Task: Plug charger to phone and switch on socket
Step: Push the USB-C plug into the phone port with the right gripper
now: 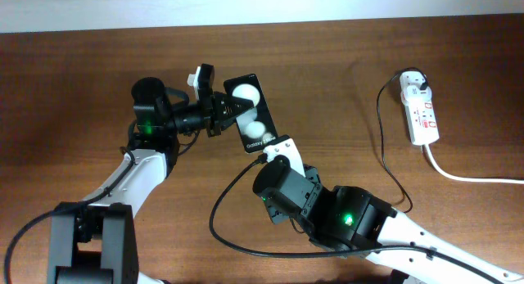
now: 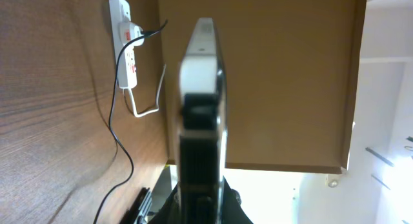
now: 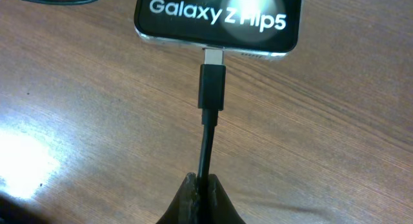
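Two areas are obscured. In the overhead view the right gripper (image 1: 273,154) covers the connector end of the charger (image 1: 381,141), so its joint with the phone (image 1: 250,112) is not visible there. In the left wrist view the phone appears edge-on and blurred and masks the left gripper's fingers. The right wrist view crops the phone to its lettered end. A short length of metal tip shows between the connector (image 3: 211,88) and the phone's edge; full seating cannot be confirmed. Switch positions on the socket (image 1: 419,110) are too small to read.

Phone: near the middle of the table (image 1: 82,63), glossy face up, long axis diagonal, far-left to near-right. The lettered end points at the right gripper. The left gripper (image 1: 231,106) is clamped on the phone's left long side. The right gripper is pinched narrow on the cable just behind the connector, in line with the phone's long axis.

Socket: far right, well apart from the phone, long axis far-to-near, plug head (image 1: 419,86) at its far end.
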